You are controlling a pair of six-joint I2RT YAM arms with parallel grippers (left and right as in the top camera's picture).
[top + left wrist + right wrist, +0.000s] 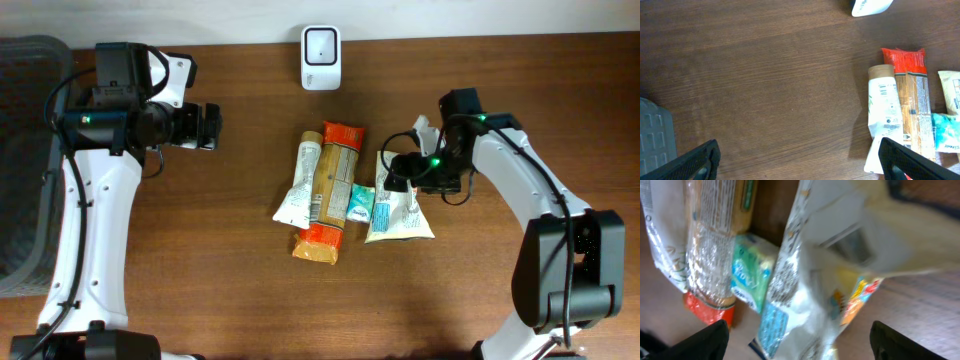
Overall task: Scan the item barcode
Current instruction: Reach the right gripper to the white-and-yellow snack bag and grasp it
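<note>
Overhead: saw a white boxy barcode scanner (321, 58) standing at the far edge of the brown wooden desk (240, 270). Saw four packs huddled mid-desk: a white squeeze tube (300, 183), a long clear-and-orange wrapped pack (330, 190), a small teal packet (361, 203) and a white-and-yellow foil pouch (400, 212). Found the right tool (393, 172) hanging over the pouch's upper end. Found the left tool (207, 127) well apart from the packs, with a grey mesh basket (25, 160) at the left edge.

Left wrist: showed the left tool spread wide, with nothing but bare desk between its black fingers (690, 162). Placed the tube and long pack off to the right and the scanner's corner at the top.

Right wrist: caught the pouch blurred between fingers parted to both lower corners. Saw no pinch, so took the right tool for spread around the pouch rather than gripping it. Could not tell about contact.

Judged the step in hand as picking up the pouch for scanning, with the pouch seemingly lying on the desk, just beside the teal packet. Reckoned the next move called for closing on the pouch's upper edge, lifting it clear of its neighbours and turning the barcode face toward the scanner's window. Could not make out a barcode on the pouch.
</note>
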